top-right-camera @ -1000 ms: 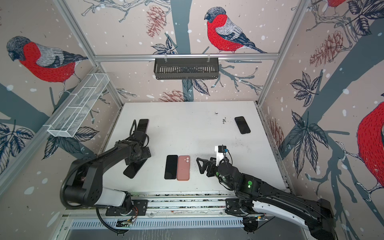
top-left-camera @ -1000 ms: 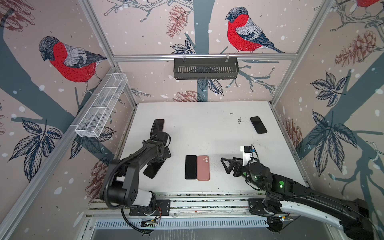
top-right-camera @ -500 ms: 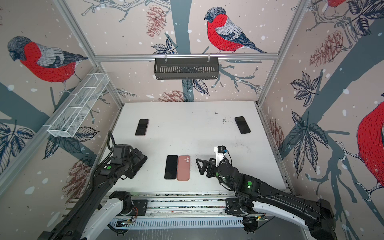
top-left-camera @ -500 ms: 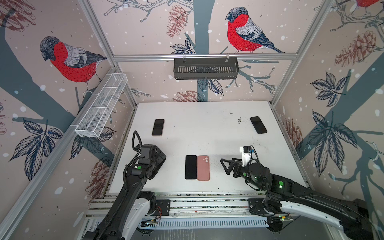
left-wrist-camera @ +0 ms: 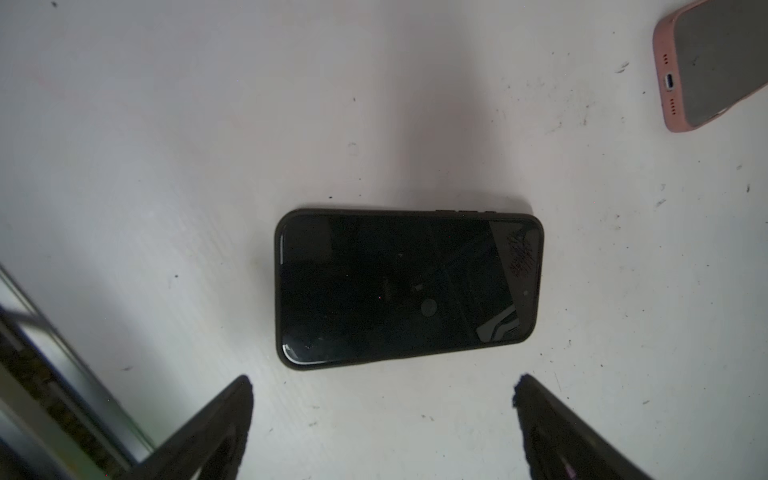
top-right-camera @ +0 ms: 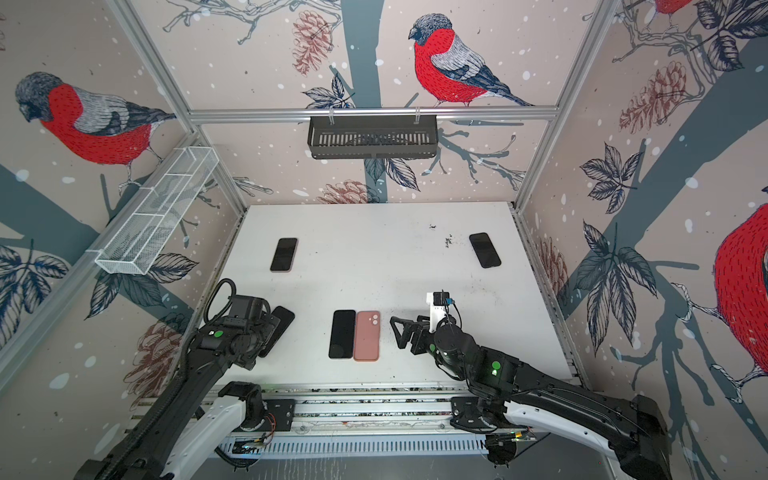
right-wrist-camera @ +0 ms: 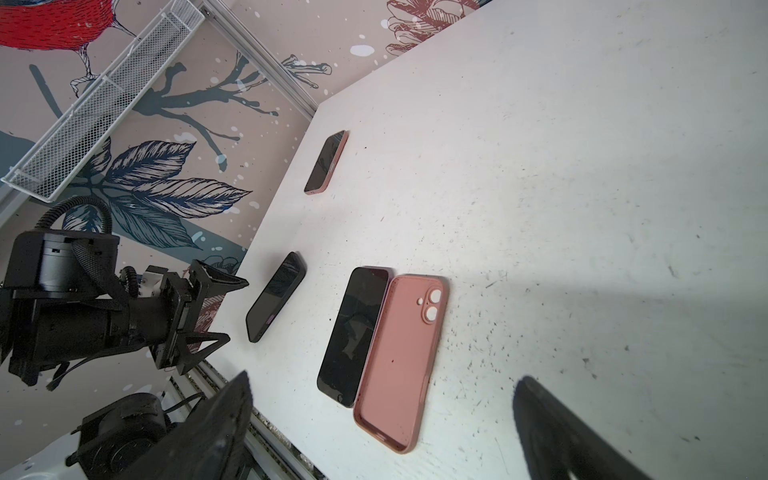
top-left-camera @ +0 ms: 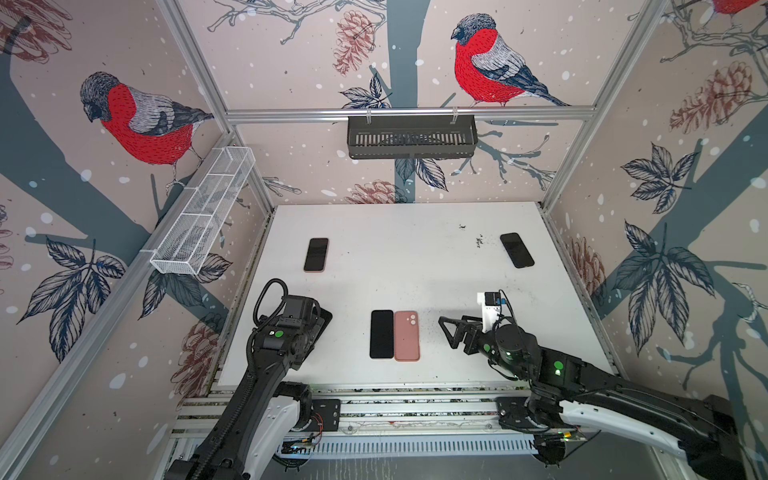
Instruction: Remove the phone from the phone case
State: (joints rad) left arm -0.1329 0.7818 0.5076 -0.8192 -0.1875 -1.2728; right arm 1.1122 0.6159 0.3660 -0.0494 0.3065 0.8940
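White table [top-left-camera: 395, 257], bare phone [top-left-camera: 381, 333] beside pink case [top-left-camera: 406, 335]

Only my left arm [top-left-camera: 266, 374] changes: it's pulled back from the far-left pink-cased phone [top-left-camera: 316, 254], which now lies uncovered. The left gripper [left-wrist-camera: 382, 380] now hangs spread wide above the black-cased phone [left-wrist-camera: 409, 286], near left.

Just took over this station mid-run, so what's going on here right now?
One phone is already out: a bare black phone lies beside an empty pink case at the front centre of the table. The left gripper hovers open over a black-cased phone at the front left, touching nothing. The right gripper is open and empty beside the pink case. At the back lie a pink-cased phone and a dark phone.
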